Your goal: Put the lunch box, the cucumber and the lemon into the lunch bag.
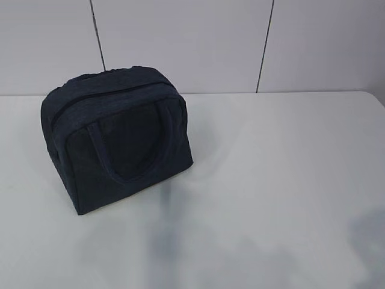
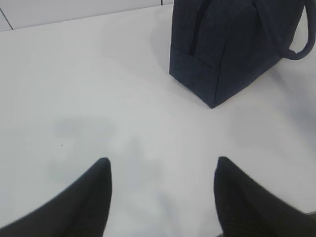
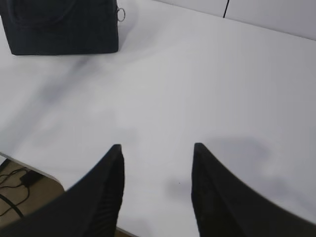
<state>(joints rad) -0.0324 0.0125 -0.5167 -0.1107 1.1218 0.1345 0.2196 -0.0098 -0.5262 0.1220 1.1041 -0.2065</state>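
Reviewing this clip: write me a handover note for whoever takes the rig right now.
Left gripper: open, empty, above bare table.
Right gripper: open, empty, near the table's edge.
Lunch bag: upright on the white table, left of centre, zipper looks closed, ring pull at one end.
Lunch box, cucumber, lemon: not visible in any view.
Done: cannot confirm packing.
Left: check contents.

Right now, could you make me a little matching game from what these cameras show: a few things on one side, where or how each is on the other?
Things:
1. lunch bag
2. left gripper
3. ring pull
4. table

Descriptions:
A. white, mostly bare
B. open, holding nothing, above the table
C. dark navy, upright, zipped shut
D. small metal loop at the bag's end

Pairs: 1-C, 2-B, 3-D, 4-A
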